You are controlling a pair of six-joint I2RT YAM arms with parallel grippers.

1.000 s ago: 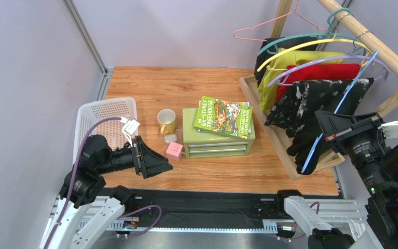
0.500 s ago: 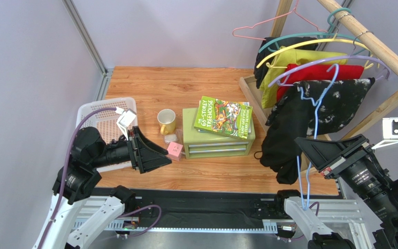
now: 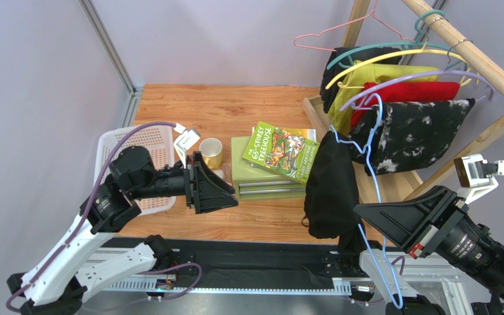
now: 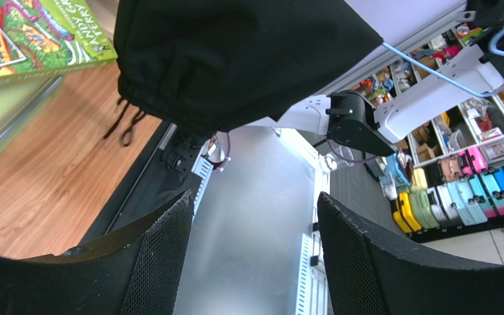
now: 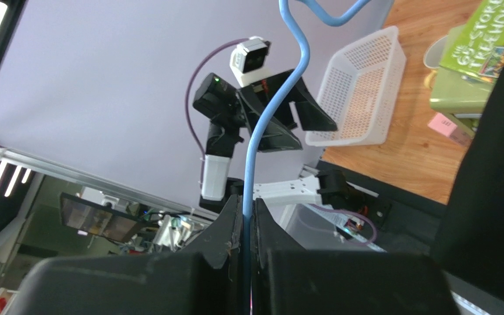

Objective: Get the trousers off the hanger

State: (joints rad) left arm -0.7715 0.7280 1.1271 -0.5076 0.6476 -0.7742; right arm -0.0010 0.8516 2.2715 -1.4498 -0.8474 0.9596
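Right claw: the right gripper [image 5: 245,216] is squeezed tight on the blue hanger [image 3: 374,190].
Left claw: the left gripper [image 3: 225,190] is wide apart and holds nothing.
Trousers: the black trousers [image 3: 330,187] hang on that hanger, just in front of the left claw.
Might go wrong: the cloth may swing away, so the left claw could grab air.
Words: the book [image 3: 281,151] says "Storey Treehouse".

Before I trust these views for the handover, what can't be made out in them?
- How the black trousers sit on the blue hanger: top view, folds cover the bar.
- Hanger's lower end: right wrist view, lost between the shut right gripper fingers.
- Left gripper finger bases: left wrist view, cut by the bottom edge.
- Garments behind the speckled trousers: top view, overlapping.
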